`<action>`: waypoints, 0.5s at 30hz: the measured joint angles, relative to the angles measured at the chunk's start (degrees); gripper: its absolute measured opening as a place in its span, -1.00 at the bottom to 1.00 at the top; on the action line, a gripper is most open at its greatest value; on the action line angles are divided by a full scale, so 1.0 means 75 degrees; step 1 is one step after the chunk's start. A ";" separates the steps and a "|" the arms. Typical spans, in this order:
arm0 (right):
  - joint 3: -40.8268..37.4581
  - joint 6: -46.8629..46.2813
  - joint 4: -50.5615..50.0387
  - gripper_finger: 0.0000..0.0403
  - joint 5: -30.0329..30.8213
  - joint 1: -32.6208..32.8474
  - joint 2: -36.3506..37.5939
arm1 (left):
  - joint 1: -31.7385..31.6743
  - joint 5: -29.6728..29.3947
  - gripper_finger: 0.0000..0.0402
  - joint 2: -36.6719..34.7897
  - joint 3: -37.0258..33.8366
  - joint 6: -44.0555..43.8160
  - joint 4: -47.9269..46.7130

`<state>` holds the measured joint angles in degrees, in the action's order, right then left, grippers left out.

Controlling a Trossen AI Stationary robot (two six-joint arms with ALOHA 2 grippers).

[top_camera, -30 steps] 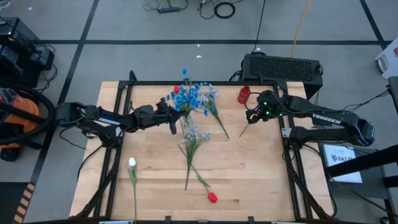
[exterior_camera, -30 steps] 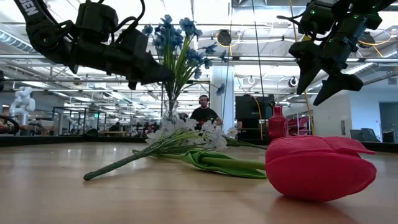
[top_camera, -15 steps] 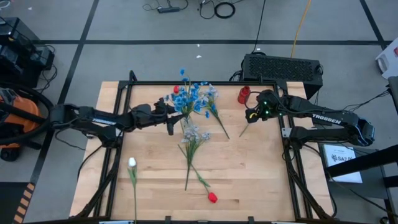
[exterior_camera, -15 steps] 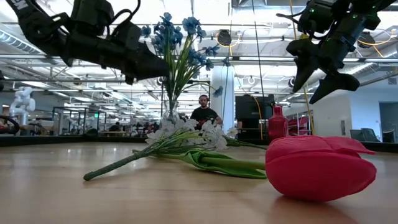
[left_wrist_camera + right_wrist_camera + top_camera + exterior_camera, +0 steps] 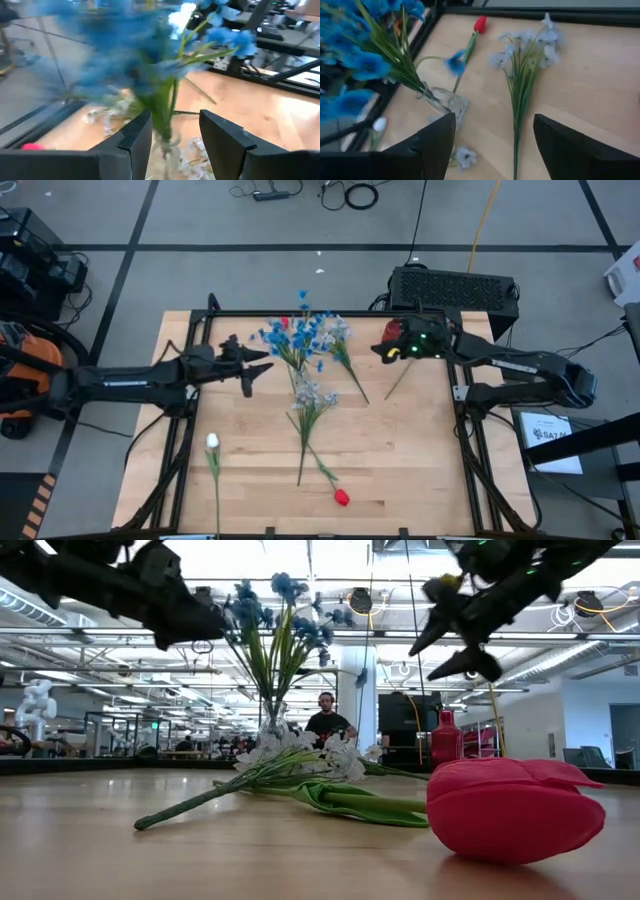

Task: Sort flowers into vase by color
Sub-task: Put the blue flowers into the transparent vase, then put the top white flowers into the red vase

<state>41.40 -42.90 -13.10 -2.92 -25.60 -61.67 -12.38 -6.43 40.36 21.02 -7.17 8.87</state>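
Observation:
The blue flowers (image 5: 300, 340) (image 5: 275, 625) stand with their stems in a clear glass vase (image 5: 447, 102) (image 5: 272, 728) at the table's far middle. A white-lilac bunch (image 5: 312, 398) (image 5: 300, 760) lies flat in front of it. A red tulip (image 5: 341, 497) (image 5: 515, 808) and a white tulip (image 5: 212, 442) lie near the front edge. My left gripper (image 5: 250, 370) (image 5: 175, 145) is open, left of the vase and clear of the stems. My right gripper (image 5: 385, 348) (image 5: 492, 150) hovers open above the far right, with nothing between its fingers.
A small red vase (image 5: 446, 737) stands at the far right, under my right gripper. Another pale bunch (image 5: 342, 340) (image 5: 525, 50) lies right of the glass vase, and a loose green stem (image 5: 400, 380) beside it. A person (image 5: 327, 720) sits beyond the table.
My left gripper has opened, let go of the blue flowers and drawn back toward the table's left edge. The flowers stay upright in the vase and have spread a little. My right gripper has moved toward the far edge and tipped from pointing steeply down to a flatter slant.

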 joint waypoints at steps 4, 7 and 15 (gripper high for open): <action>0.0600 0.0683 -0.0202 0.19 -0.0006 0.0255 -0.1280 | 0.0000 -0.0537 -0.15 -0.0666 0.0000 0.0007 -0.0788; 0.1327 0.1248 -0.0573 0.10 0.0006 0.0436 -0.2316 | 0.0000 -0.0779 -0.15 -0.0949 0.0000 0.0007 -0.1184; 0.3685 0.1857 -0.2361 -0.06 0.0437 0.0507 -0.4717 | 0.0000 -0.0826 -0.15 -0.1050 0.0000 0.0001 -0.1802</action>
<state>69.04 -28.98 -30.81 0.36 -21.80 -97.05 -12.38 -12.63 32.49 21.02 -7.16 -4.64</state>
